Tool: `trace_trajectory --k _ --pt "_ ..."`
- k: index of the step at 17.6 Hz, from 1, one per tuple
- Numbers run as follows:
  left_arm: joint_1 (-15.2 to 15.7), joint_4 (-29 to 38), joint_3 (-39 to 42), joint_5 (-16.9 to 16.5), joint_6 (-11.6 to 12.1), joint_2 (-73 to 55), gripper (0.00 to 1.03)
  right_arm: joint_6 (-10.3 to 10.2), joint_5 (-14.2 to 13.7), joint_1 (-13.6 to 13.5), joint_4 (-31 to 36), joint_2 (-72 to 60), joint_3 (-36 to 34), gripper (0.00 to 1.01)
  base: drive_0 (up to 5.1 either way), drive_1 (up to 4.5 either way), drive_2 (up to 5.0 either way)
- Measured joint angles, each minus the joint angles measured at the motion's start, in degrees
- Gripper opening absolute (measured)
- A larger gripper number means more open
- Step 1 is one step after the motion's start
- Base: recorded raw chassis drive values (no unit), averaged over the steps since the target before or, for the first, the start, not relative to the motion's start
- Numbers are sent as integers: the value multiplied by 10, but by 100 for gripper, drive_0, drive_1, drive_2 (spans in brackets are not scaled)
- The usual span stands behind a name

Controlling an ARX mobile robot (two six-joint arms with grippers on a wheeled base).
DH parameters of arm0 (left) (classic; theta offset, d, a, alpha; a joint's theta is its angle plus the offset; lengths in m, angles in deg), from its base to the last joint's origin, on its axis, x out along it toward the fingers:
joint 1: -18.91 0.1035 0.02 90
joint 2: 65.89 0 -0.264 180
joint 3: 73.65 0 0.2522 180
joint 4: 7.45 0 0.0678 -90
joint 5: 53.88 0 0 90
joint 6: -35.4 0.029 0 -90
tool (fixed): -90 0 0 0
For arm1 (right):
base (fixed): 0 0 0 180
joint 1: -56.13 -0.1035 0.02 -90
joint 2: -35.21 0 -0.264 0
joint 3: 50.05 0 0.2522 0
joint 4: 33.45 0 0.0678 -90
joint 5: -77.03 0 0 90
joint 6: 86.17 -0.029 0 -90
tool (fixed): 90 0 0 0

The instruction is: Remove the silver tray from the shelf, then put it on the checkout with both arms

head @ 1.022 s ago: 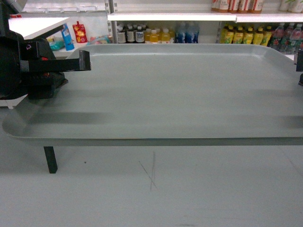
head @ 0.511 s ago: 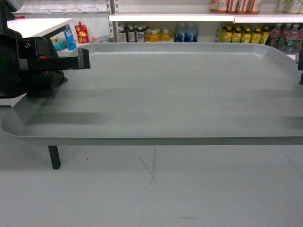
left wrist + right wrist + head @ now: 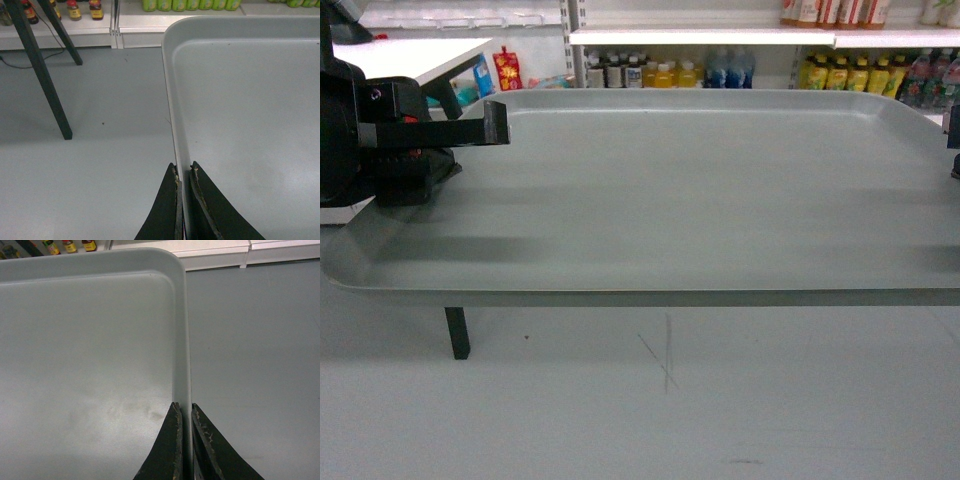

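The silver tray [image 3: 700, 190] hangs level in the air over the grey floor and fills most of the head view. My left gripper [image 3: 495, 130] is shut on its left rim; in the left wrist view the black fingers [image 3: 183, 167] pinch the rim of the tray [image 3: 250, 110]. At the frame's right edge my right gripper [image 3: 954, 140] shows only in part. The right wrist view has that gripper [image 3: 184, 407] shut on the right rim of the tray [image 3: 85, 350]. The white checkout [image 3: 405, 55] stands behind my left arm. The shelf [image 3: 700, 36] runs along the back.
Bottles [image 3: 840, 72] line the lower shelf level behind the tray. A black checkout leg [image 3: 457, 332] reaches the floor below the tray's left end, and slanted legs [image 3: 42, 80] show in the left wrist view. Grey floor [image 3: 720, 400] lies beneath.
The shelves, bottles and table leg have slid to the right in the head view, while the tray and both grippers keep their places in the frame.
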Motion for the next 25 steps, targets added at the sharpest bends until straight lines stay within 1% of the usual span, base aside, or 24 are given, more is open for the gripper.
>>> trace_trajectory --k 25 --pt "1 1 0 0 0 -1 4 0 0 0 0 0 0 3 -497 248 248"
